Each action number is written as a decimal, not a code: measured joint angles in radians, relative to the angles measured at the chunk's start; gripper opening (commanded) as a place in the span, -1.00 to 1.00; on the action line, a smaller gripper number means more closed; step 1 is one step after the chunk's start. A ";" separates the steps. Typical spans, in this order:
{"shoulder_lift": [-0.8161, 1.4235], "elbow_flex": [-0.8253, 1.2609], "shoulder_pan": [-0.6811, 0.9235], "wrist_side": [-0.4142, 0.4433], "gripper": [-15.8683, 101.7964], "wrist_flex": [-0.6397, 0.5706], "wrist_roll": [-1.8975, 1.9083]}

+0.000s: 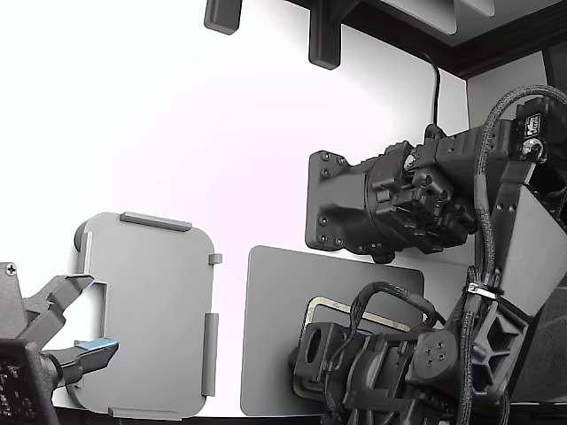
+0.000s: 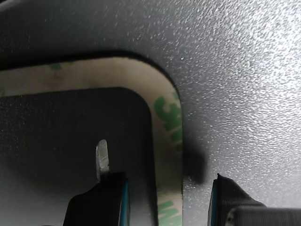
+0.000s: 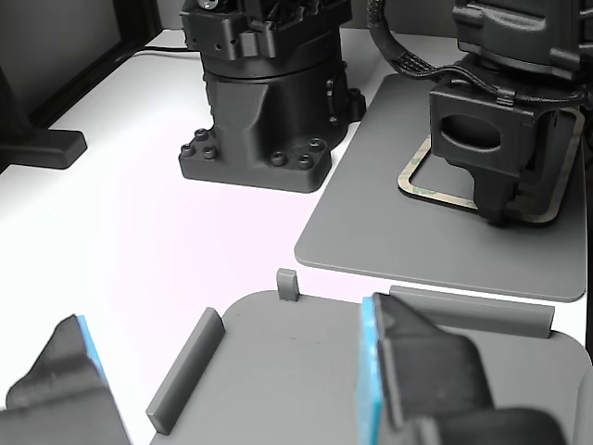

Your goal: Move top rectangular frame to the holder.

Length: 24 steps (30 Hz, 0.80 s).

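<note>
The top rectangular frame [image 2: 164,101], a pale beige band with green print, lies flat on a dark grey mat [image 2: 235,70]. It also shows in the exterior view [image 1: 383,319] and the other view [image 3: 434,193], partly covered by my arm. My gripper [image 2: 164,190] is open and low over one corner. One finger with a thin metal tab [image 2: 102,157] stands inside the frame's opening; the other finger [image 2: 225,193] stands outside on the mat. In the other view my gripper [image 3: 503,215] points down onto the frame. The light grey holder [image 1: 151,292] lies at the exterior view's left with nothing on it.
A second arm's open gripper with blue pads [image 1: 75,332] hovers at the holder's [image 3: 296,371] edge. My own arm's black base [image 1: 354,208] stands behind the mat [image 1: 275,336]. Black stands [image 1: 323,40] rise at the back. The table is white.
</note>
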 measured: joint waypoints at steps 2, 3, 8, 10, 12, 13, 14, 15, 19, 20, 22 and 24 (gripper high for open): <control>0.000 0.000 -0.005 0.002 0.34 0.000 -0.008; 0.000 0.000 -0.005 0.003 0.32 0.000 -0.009; 0.000 0.006 -0.006 0.000 0.20 -0.020 -0.009; 0.000 0.006 -0.008 0.000 0.14 -0.021 -0.014; 0.000 0.011 -0.009 0.002 0.09 -0.028 -0.018; 0.000 0.014 -0.009 0.002 0.06 -0.029 -0.018; 0.000 0.017 -0.009 0.002 0.04 -0.029 -0.018; 0.000 0.020 -0.011 0.002 0.01 -0.029 -0.018; 0.000 0.021 -0.014 0.002 -0.09 -0.031 -0.023; 0.000 0.023 -0.014 0.002 -0.11 -0.031 -0.023; 0.000 0.023 -0.015 0.002 -0.15 -0.031 -0.026; 0.000 0.026 -0.015 0.002 -0.22 -0.034 -0.026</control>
